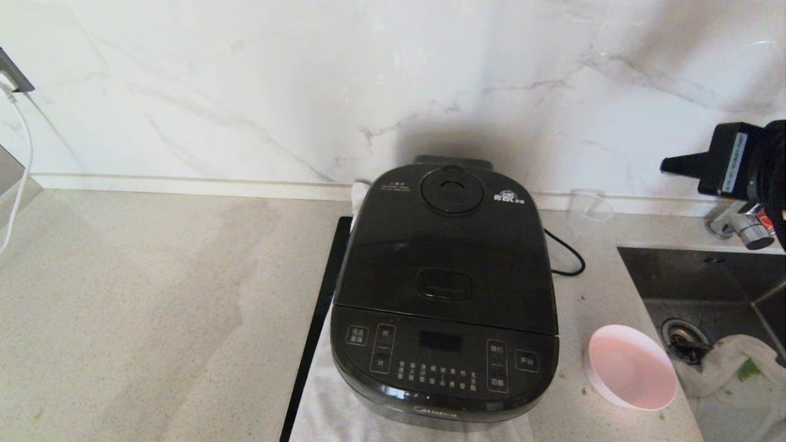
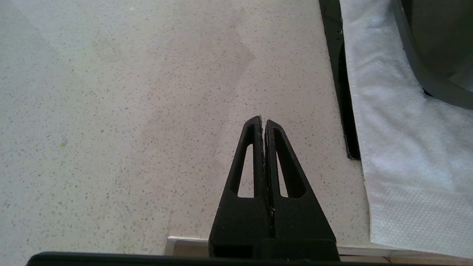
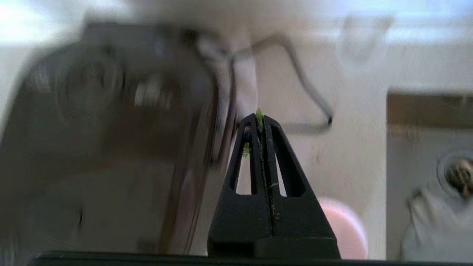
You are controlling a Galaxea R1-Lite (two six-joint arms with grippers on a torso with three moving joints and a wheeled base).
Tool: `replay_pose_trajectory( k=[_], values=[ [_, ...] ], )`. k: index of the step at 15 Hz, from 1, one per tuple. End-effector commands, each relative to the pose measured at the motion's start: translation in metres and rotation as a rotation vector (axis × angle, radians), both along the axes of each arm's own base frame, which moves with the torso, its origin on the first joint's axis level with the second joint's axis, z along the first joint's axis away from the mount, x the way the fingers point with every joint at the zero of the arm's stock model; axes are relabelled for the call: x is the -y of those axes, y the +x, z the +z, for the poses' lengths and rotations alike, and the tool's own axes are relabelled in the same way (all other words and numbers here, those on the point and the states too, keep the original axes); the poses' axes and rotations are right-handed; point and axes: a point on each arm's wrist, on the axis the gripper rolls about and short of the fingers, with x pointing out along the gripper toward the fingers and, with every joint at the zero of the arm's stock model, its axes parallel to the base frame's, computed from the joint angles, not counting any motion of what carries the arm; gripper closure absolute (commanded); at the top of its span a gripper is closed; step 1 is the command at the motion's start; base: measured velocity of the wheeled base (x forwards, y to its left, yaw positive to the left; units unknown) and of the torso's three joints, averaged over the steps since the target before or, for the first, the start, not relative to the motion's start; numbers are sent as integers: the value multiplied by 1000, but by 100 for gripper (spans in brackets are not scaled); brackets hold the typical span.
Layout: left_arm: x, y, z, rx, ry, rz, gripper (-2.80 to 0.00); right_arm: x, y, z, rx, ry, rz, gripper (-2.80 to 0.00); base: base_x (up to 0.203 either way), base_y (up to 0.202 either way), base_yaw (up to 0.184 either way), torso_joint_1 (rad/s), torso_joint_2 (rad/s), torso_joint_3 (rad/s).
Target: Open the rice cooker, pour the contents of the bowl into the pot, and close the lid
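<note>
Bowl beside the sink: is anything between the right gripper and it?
Nothing visible. The bowl stands upright and empty on the counter between the rice cooker and the sink. The right gripper, fingers shut, is raised above the sink side, with open space below it.

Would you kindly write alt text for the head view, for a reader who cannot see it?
A glossy black rounded-square rice cooker sits with its lid closed on a white cloth on a speckled beige counter. An empty white bowl with a pale pink inside stands to its right, beside a steel sink. The right gripper is raised at the right edge.
</note>
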Motion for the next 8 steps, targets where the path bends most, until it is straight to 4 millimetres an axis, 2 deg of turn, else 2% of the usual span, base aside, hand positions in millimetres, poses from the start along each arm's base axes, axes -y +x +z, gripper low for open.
replay_pose_trajectory(
  k=[1,4,8],
  values=[
    [0,0,0,-1,0,0,0,-21,-29,-8,-47,-8,111,0,0,0,0,0,0,0],
    [0,0,0,1,0,0,0,-37,-59,-31,-287,59,197,0,0,0,0,0,0,0],
    [0,0,0,1,0,0,0,-38,-73,-47,-546,171,394,0,0,0,0,0,0,0]
  ],
)
